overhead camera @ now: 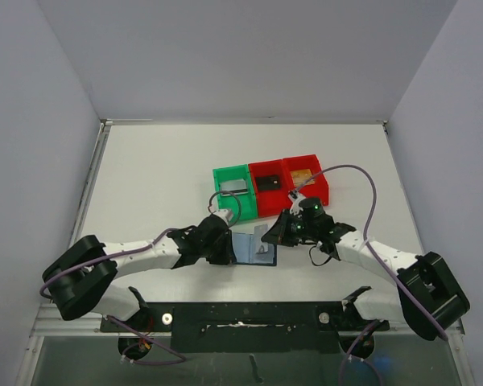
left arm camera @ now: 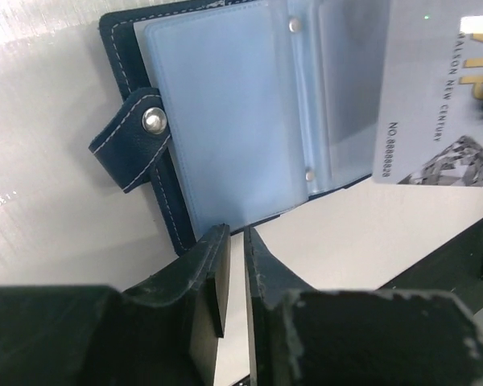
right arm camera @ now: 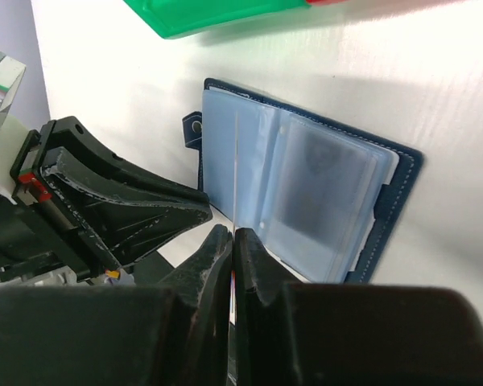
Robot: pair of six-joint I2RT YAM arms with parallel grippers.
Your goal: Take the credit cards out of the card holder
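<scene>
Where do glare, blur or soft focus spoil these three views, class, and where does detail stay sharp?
Top external: even light, soft shadows. Left wrist: glare streaks on the table; print on the silver card sharp; the left gripper's fingers soft. Right wrist: the right gripper's fingers blurred; card holder clear.

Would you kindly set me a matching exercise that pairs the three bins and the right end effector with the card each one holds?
Things:
1. green bin
2. red bin beside the green one
3. red bin at the end of the row
4. right end effector

Cards:
A. black card
B. silver card, pinched on edge at the open card holder
C. gold-tan card
D. grey card lying flat

Pairs: 1-D, 2-A, 3-C, 4-B.
</scene>
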